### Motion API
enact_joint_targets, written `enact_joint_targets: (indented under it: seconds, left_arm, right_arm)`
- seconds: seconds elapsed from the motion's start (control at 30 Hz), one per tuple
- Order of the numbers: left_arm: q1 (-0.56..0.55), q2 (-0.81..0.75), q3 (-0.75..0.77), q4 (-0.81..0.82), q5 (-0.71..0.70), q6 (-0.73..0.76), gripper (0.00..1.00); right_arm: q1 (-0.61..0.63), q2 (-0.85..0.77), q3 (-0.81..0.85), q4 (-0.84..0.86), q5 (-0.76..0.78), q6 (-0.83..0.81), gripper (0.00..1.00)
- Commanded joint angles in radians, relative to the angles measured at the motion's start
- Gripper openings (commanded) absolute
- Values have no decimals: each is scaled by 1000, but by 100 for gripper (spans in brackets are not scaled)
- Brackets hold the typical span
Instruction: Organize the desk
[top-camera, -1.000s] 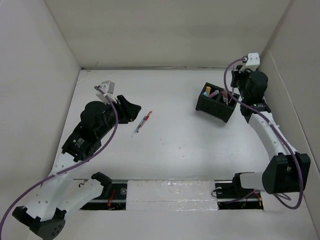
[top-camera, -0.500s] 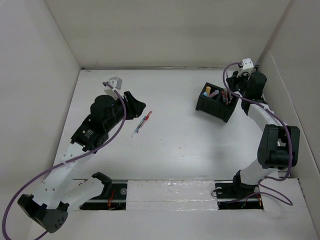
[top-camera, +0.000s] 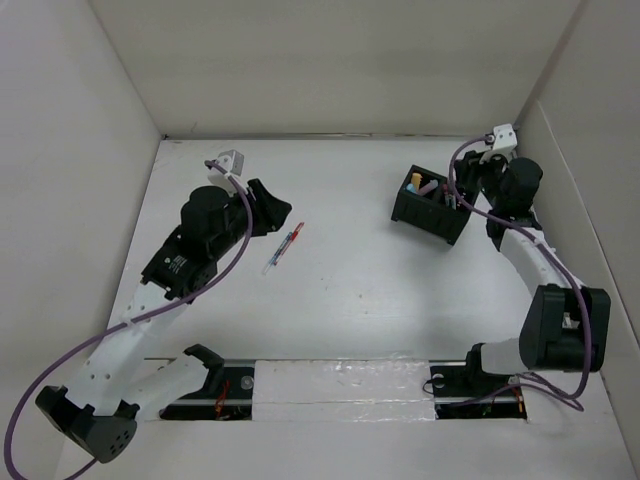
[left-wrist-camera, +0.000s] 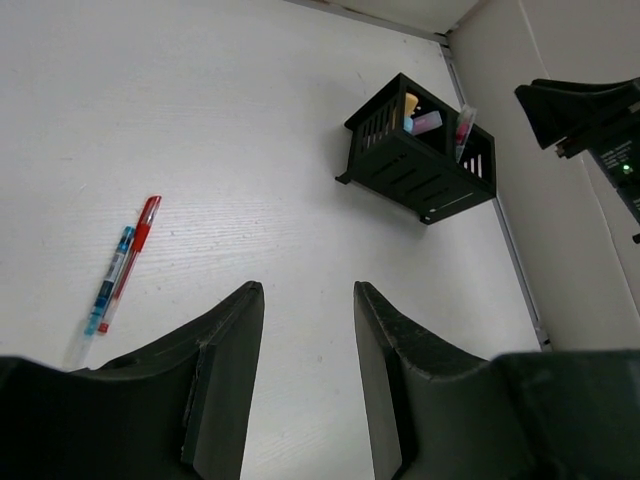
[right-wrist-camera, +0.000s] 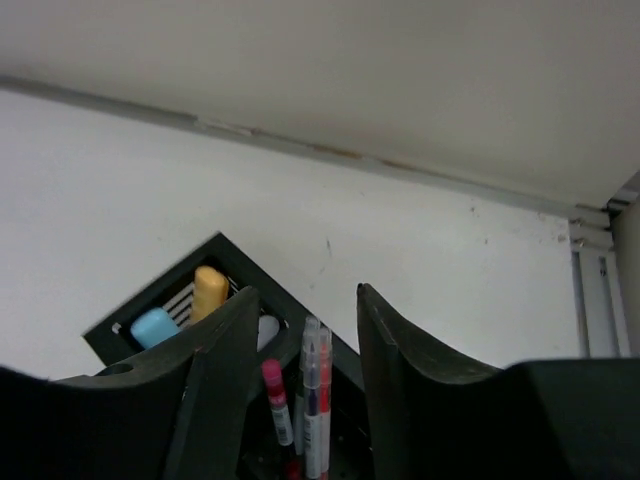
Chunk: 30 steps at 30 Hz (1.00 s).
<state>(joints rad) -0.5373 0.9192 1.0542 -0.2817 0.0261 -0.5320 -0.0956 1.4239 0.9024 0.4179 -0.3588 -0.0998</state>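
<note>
1. The desk (top-camera: 360, 300), a large flat white matte tabletop walled by white panels (top-camera: 350, 60), spreads out ahead of both arm bases.
2. At its far right stands a small black slatted compartment box (top-camera: 432, 210). It already holds several upright pens (right-wrist-camera: 316, 400) in one compartment, and a yellow piece (right-wrist-camera: 209, 290) and a light-blue piece (right-wrist-camera: 155, 327) in another.
3. Left of the middle, a red pen (left-wrist-camera: 135, 250) and a blue pen (left-wrist-camera: 108, 282) lie side by side, seemingly touching, loose on the desk and well apart from the box.
4. The left jaws hang near those two pens, moderately parted, with nothing between them.
5. The right jaws hover just above the box, partly open. The upright pens stand below the gap, ungripped as far as it shows.
6. By my judgement the job is partly done: the two loose pens remain to be boxed.
</note>
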Motion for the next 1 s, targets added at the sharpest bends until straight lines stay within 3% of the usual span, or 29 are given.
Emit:
enact_joint_targets:
  seconds: [0.0,0.03,0.07,0.1,0.13,0.3,0.33,0.37,0.43,0.47,0.53,0.57,0.77,0.97]
  left_arm:
    - [-6,-8,82,13,-6,15,38]
    - [-6,-9,90,12,-12,18,38]
    - [-6,-13,99,6,-14,18,38]
    - [-6,-16,113,4,-17,18,38]
    - [-6,-16,122,0,-17,18,38]
    - [-6,-40,170,-37,-17,23,33]
    - [-6,-54,174,-45,-15,24,26]
    - [-6,-62,175,-50,-15,26,26]
    - [-6,-77,171,-57,-51,27,19]
    - [-6,-89,168,-62,-52,27,18]
    - [-6,-100,158,-74,-55,27,17]
    - [-6,-111,153,-79,-54,27,17]
    - [-6,-166,84,-74,-32,10,20]
    - [-6,-197,26,-65,29,9,22]
  right_arm:
    - [37,-88,65,15,14,11,48]
    - [60,-111,73,-5,18,11,40]
    - [126,-115,78,-30,44,20,17]
    - [169,-118,82,-81,61,18,4]
    - [216,-112,90,-111,113,17,0]
    - [582,10,101,-223,312,86,0]
    - [667,74,151,-255,415,147,7]
    - [668,114,151,-255,416,147,7]
    - [759,191,208,-323,460,185,20]
    - [786,229,275,-341,468,216,35]
    - [851,337,344,-408,519,244,53]
    - [865,369,405,-415,529,258,57]
    - [898,581,608,-563,613,295,60]
    - [918,722,814,-709,722,495,61]
